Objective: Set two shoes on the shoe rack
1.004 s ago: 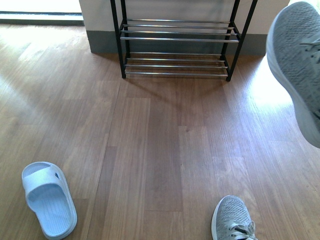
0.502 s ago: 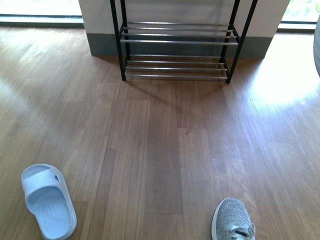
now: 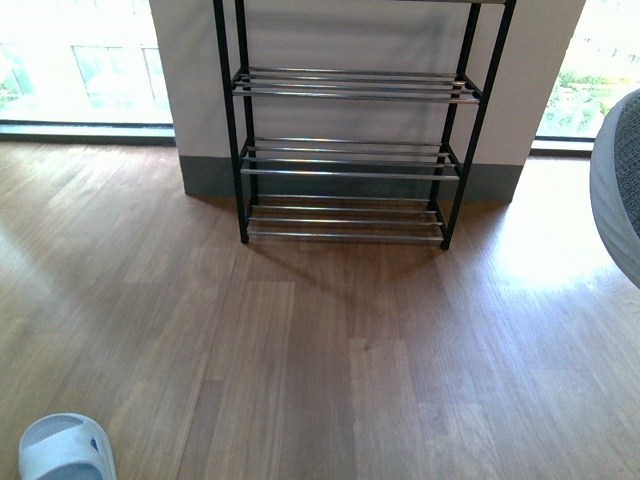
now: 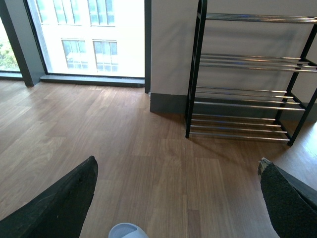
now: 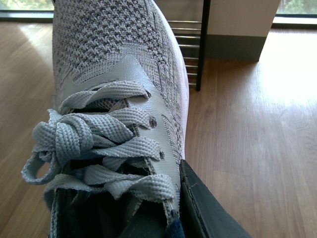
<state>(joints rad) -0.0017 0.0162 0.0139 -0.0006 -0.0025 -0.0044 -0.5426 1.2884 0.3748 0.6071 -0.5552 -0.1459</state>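
The black shoe rack [image 3: 345,160] with silver bars stands against the wall, straight ahead. My right gripper [image 5: 148,218] is shut on a grey knit sneaker [image 5: 114,74] at its laced collar. One dark finger [image 5: 203,208] presses its side and the other is hidden. In the front view that sneaker [image 3: 618,190] hangs at the right edge, right of the rack. My left gripper [image 4: 176,198] is open above bare floor, with both fingers [image 4: 59,203] wide apart. The toe of a pale blue slide [image 4: 126,231] lies below it.
The pale blue slide [image 3: 65,450] lies on the wooden floor at the near left. Tall windows [image 3: 85,70] flank the wall section behind the rack. A black rack post [image 5: 202,44] shows just beyond the held sneaker.
The front view has tilted up, so more of the rack shows. The sneaker on the floor has dropped out of view and the slide nearly has. The held sneaker shows again at the right edge.
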